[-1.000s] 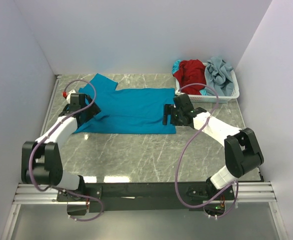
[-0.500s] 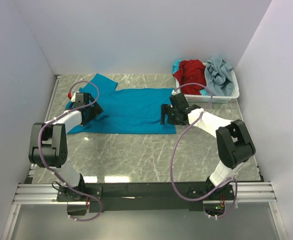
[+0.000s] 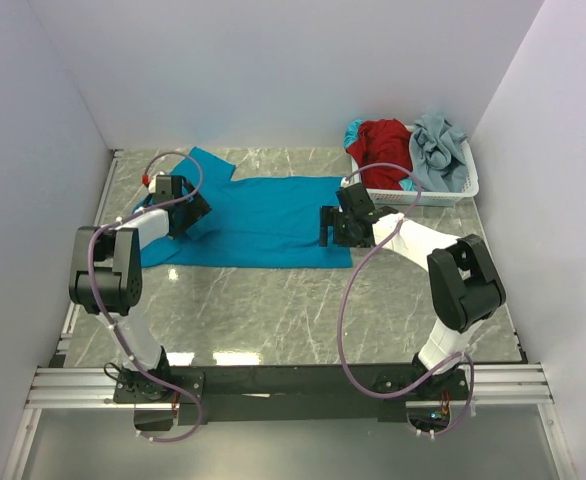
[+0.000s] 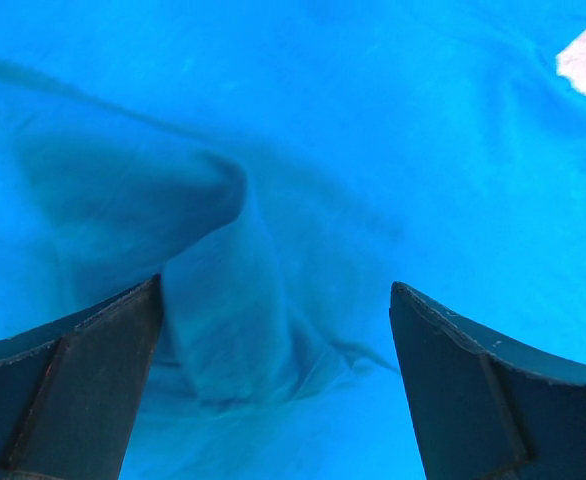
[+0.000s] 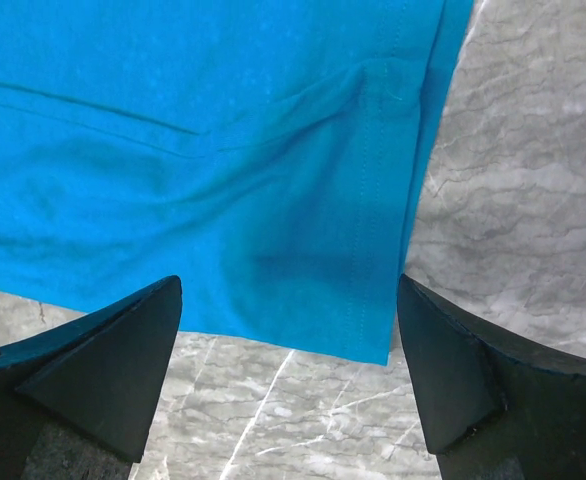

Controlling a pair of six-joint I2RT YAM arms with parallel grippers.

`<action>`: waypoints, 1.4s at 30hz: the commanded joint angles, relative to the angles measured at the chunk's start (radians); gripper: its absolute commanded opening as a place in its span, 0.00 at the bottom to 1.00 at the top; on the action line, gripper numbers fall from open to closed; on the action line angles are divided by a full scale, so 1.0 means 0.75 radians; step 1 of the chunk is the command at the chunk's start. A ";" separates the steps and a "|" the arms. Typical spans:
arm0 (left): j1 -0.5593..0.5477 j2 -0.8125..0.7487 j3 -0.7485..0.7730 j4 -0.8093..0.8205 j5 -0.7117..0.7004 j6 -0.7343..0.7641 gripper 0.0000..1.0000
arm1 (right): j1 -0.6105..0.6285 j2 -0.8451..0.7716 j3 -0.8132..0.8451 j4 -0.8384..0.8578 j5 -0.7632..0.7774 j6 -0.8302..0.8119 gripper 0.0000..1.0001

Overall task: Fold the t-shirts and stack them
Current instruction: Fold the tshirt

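Observation:
The teal-blue t-shirt (image 3: 258,222) lies spread flat on the marble table, sleeves at the left, hem at the right. My left gripper (image 3: 189,212) is open and low over its rumpled left end; the left wrist view shows a raised fold of the shirt (image 4: 223,300) between the fingers. My right gripper (image 3: 330,228) is open over the shirt's near right hem corner (image 5: 358,300), with stitched hem and bare marble between the fingers. A red t-shirt (image 3: 380,142) and a pale grey-blue t-shirt (image 3: 436,148) lie bunched in the basket.
A white lattice basket (image 3: 443,193) stands at the back right of the table, close behind my right arm. White walls close in the left, back and right sides. Bare marble table (image 3: 293,310) lies in front of the shirt.
My left gripper has moved away from me and rightward onto the shirt's left end. My right gripper has barely moved, over the hem corner. The shirt lies as before.

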 commanded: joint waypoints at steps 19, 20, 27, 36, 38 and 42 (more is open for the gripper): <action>0.006 0.140 0.518 0.019 0.035 0.120 0.99 | -0.002 -0.067 0.046 0.011 0.094 -0.055 0.94; 0.006 0.099 0.473 0.038 0.039 0.116 1.00 | -0.002 -0.073 0.042 0.017 0.094 -0.055 0.94; 0.012 -0.223 -0.020 0.019 -0.128 0.014 0.99 | -0.004 -0.104 0.001 0.042 0.053 -0.057 0.94; 0.093 -0.198 -0.127 0.034 -0.073 -0.013 0.92 | -0.004 -0.137 -0.052 0.062 0.037 -0.059 0.94; 0.096 -0.162 -0.115 0.013 -0.096 -0.015 0.87 | -0.002 -0.143 -0.064 0.058 0.047 -0.057 0.94; 0.106 -0.114 -0.086 -0.001 -0.094 -0.015 0.77 | -0.002 -0.149 -0.067 0.050 0.061 -0.066 0.94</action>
